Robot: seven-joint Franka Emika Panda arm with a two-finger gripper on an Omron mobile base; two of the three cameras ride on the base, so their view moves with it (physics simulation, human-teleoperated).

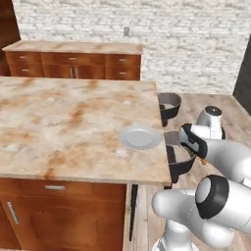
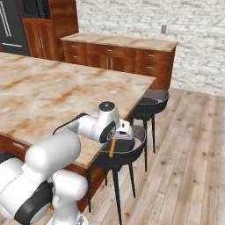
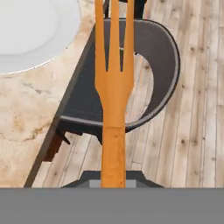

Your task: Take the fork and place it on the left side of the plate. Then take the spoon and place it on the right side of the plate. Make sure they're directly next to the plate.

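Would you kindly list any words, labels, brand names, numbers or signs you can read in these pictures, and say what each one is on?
There is no readable text in any view.
The fork, held in the gripper, is plain orange wood grain with no mark.
The plate is plain and pale.
The counter, cabinets, stools and brick wall carry no lettering.

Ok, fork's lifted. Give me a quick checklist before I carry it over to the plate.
1. Fork in the gripper: ok, handle runs down between the jaws.
2. Fork clear of the counter: ok, it hangs over the stool.
3. Plate in place: ok, near the counter's edge.
4. Space beside the plate: ok, bare counter on both sides.
5. Spoon's whereabouts: cannot tell.
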